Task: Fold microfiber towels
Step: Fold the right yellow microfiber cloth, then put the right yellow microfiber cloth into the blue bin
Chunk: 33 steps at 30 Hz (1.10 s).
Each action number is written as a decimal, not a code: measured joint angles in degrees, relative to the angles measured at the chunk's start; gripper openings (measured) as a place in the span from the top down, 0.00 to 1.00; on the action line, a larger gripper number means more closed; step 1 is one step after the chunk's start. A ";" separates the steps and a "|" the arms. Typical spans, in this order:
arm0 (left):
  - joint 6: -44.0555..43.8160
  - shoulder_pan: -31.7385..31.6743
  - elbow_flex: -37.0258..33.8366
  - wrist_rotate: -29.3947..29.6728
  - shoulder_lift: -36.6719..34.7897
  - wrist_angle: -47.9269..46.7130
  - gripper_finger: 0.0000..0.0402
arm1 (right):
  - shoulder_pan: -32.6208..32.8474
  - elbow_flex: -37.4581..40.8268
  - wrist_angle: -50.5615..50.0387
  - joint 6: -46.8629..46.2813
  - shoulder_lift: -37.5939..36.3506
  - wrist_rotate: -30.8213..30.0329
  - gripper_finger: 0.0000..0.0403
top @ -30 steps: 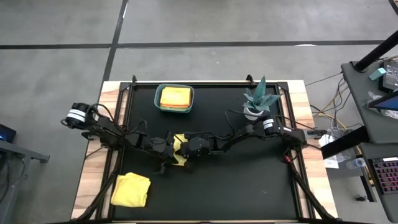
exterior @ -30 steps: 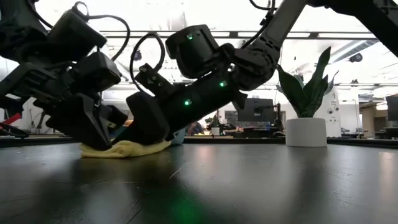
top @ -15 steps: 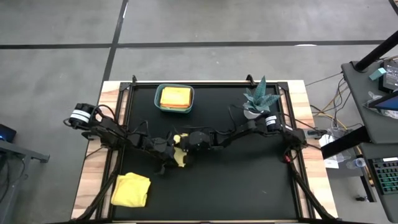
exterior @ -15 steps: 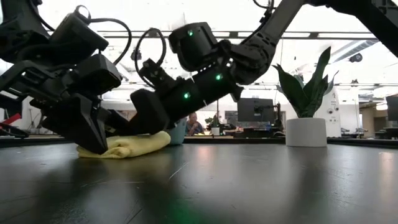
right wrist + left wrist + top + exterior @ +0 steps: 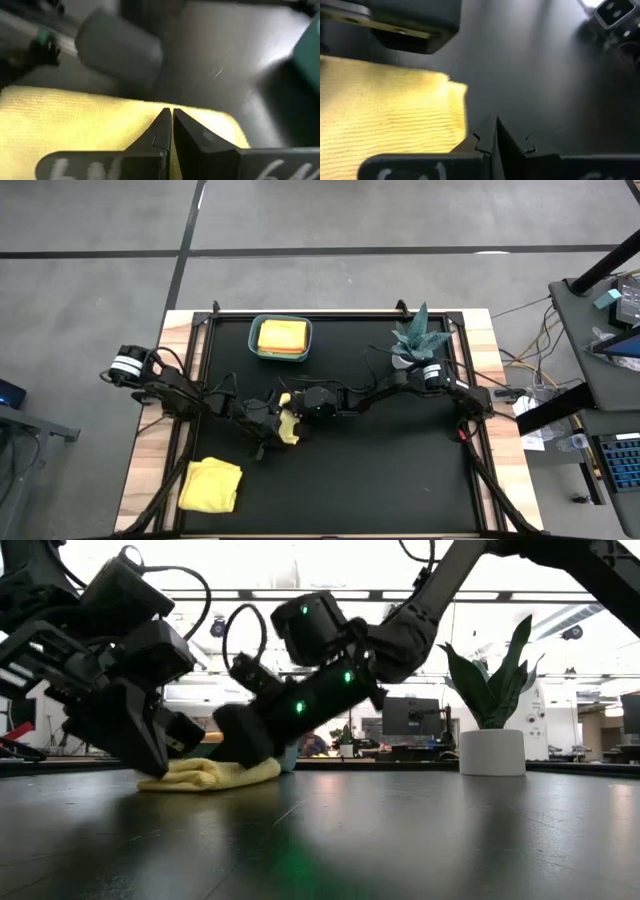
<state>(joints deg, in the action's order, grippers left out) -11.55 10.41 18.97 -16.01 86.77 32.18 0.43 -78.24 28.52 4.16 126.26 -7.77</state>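
Two grippers of mine meet over one small yellow towel (image 5: 289, 423) in the middle of the black table (image 5: 400, 480). Nearest to the front edge, well apart from them, a second yellow towel (image 5: 211, 484) lies folded flat at the front left corner. At the centre, my left gripper (image 5: 496, 131) has its jaws pressed together with their tips down at the mat, just beside the folded towel's edge (image 5: 395, 110) and holding nothing that I can see. My right gripper (image 5: 172, 117) comes in from the other side, jaws likewise pressed together, its tips resting on the same cloth (image 5: 75, 115). From table height the towel (image 5: 215, 774) shows as a low flat bundle between the two dark wrists. Farther back, a teal bin (image 5: 281, 338) holds an orange towel (image 5: 281, 334) with a yellow layer under it. At the back right stands a small potted plant (image 5: 412, 342) in a white pot.
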 joint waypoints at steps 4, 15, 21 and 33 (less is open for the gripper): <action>0.00 -0.11 -0.01 -0.02 -2.56 -1.07 1.00 | -0.06 -0.02 -3.55 1.97 -4.39 -0.02 0.97; -1.92 -0.30 0.07 1.71 -13.53 -11.26 1.00 | -0.78 -0.08 -27.28 -17.64 -17.26 0.58 0.97; -4.40 -2.37 0.10 6.10 -18.28 -14.49 1.00 | -0.97 -0.06 -33.63 -28.23 -18.85 6.87 0.91; -4.47 -4.72 -0.08 11.89 -14.00 -18.69 0.92 | -0.37 3.84 -35.16 -47.86 -17.54 8.14 0.52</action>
<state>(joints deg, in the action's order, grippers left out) -16.01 5.70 18.90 -4.12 72.77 13.50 0.05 -74.40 -6.65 -43.70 108.72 0.37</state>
